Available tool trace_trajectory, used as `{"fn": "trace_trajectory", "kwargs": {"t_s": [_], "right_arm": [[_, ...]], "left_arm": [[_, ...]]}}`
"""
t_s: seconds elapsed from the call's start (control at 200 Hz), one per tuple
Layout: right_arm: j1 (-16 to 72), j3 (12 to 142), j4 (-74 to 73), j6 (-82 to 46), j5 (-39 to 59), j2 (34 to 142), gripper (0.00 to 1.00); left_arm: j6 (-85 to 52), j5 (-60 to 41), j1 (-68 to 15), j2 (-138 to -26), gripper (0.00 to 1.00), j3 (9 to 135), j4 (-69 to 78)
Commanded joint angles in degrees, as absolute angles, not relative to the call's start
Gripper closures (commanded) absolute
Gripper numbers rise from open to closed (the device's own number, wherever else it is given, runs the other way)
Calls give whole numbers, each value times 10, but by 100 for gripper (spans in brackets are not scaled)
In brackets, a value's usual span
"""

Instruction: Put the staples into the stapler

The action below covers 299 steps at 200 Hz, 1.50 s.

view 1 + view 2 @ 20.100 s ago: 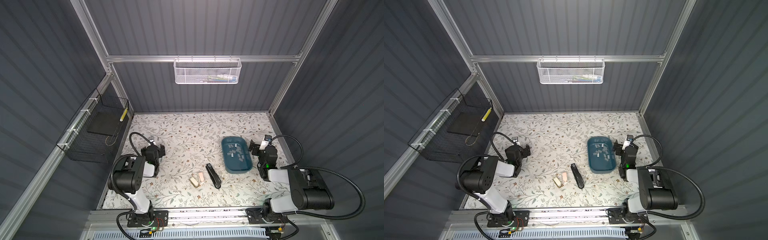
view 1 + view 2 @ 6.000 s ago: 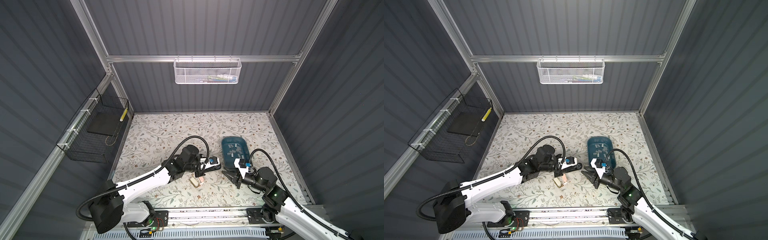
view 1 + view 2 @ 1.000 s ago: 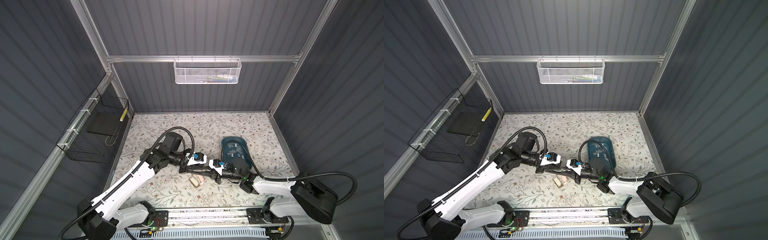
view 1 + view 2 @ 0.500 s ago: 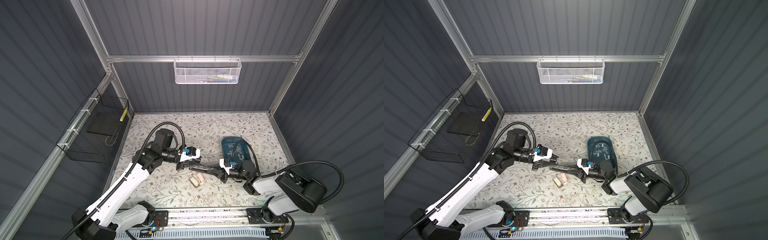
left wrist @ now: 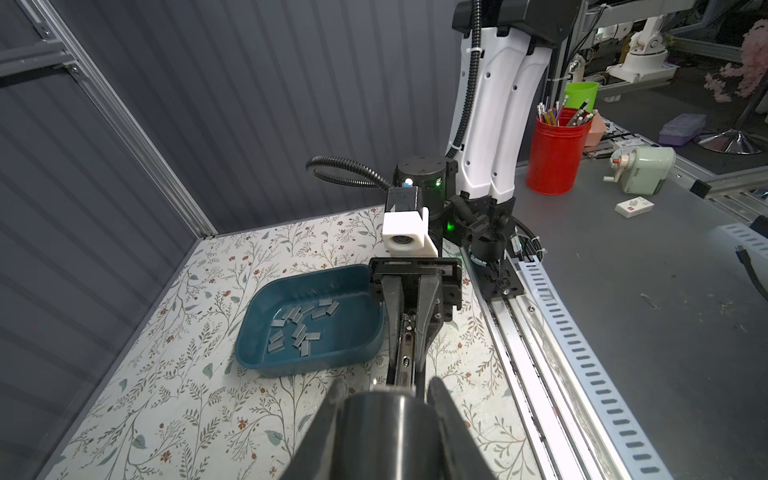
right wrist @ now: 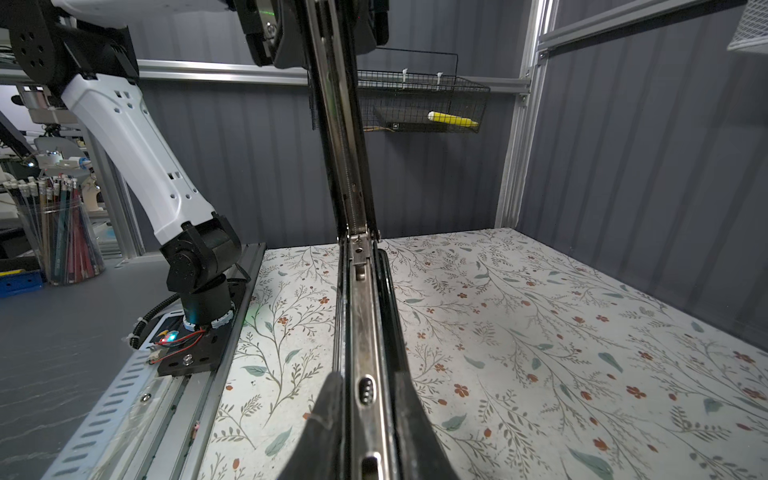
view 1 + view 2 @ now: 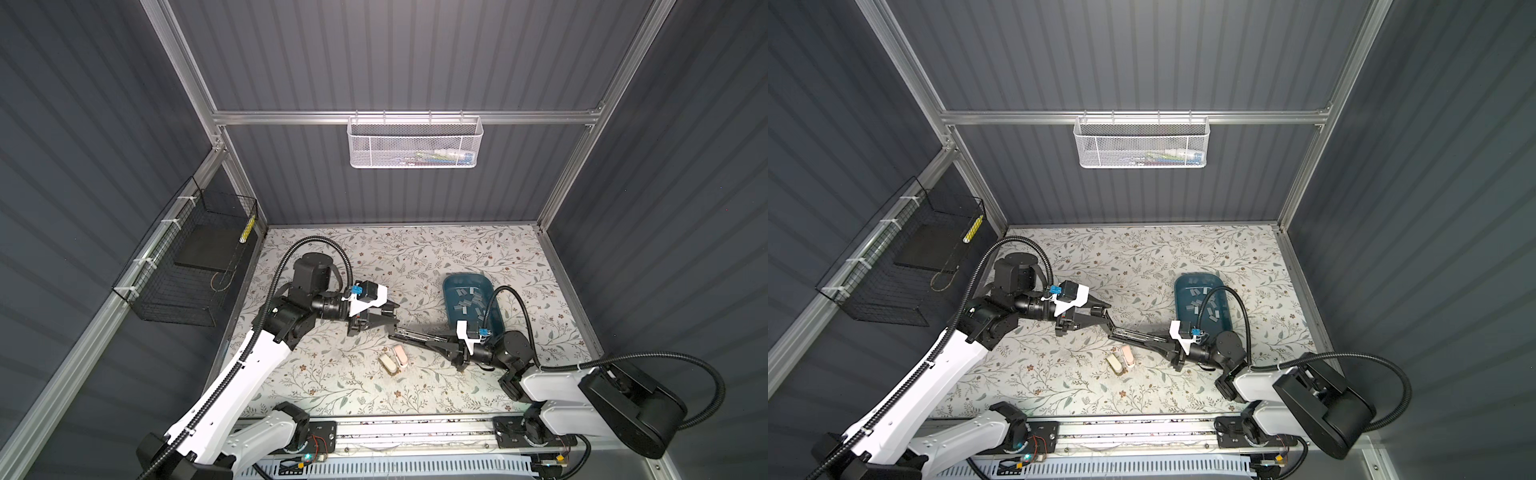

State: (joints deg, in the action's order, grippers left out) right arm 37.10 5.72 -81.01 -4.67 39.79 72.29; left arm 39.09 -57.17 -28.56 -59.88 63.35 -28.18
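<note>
**Stapler and pincers, all views.** The stapler [image 7: 415,336] was held opened out between the two arms, over the floral counter [image 7: 415,253], as shown in both top views. Its two arms were seen hinged apart in the right wrist view, with one metal-lined arm [image 6: 361,316] running along the counter side and the other rising towards the left arm.

**Left pincer** [image 7: 394,318]. It was drawn in to a narrow gap and clamped on the stapler's raised black arm. In the left wrist view that arm was seen as a rounded dark body filling the space between the fingers [image 5: 334,401].

**Right pincer** [image 7: 446,347]. It was likewise drawn nearly together and gripped the stapler's other arm from both sides. The fingers [image 6: 328,415] were pressed against the flanks of the metal channel.

**Staples** [image 7: 468,300]. These were left loose and scattered on the floor of the teal tray [image 7: 449,291]. The tray was placed on the counter just behind the right pincer, and no strip was seen in either pincer or in the stapler's channel.

**Other items.** Two small pale objects [image 7: 394,360] were laid side by side on the counter, near the stapler and towards the front rail
</note>
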Motion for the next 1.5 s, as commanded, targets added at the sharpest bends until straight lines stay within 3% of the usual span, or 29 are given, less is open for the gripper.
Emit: {"fn": "trace_trajectory", "kwargs": {"t_s": [0.0, 0.235, 0.39, 0.53, 0.66, 1.071, 1.306, 1.491], "right_arm": [[352, 54, -791, -112, 328, 676, 100], [352, 29, -759, -134, 328, 567, 100], [352, 31, -635, -135, 303, 462, 100], [352, 26, -570, -140, 276, 391, 100], [353, 41, -514, -145, 276, 364, 100], [402, 77, -517, -150, 199, 429, 100], [488, 121, -450, -89, -22, 476, 100], [531, 152, -521, -65, -153, 605, 100]], "left_arm": [[394, -539, -267, -585, 100, 636, -257], [379, -451, -263, -577, 100, 623, -243], [382, -429, -263, -575, 100, 622, -246], [365, -375, -263, -580, 69, 623, -246], [333, -330, -263, -585, 55, 624, -237], [289, -225, -263, -609, 34, 637, -247], [285, -179, -263, -601, 31, 632, -237], [278, -131, -263, -581, 30, 619, -218]]}}
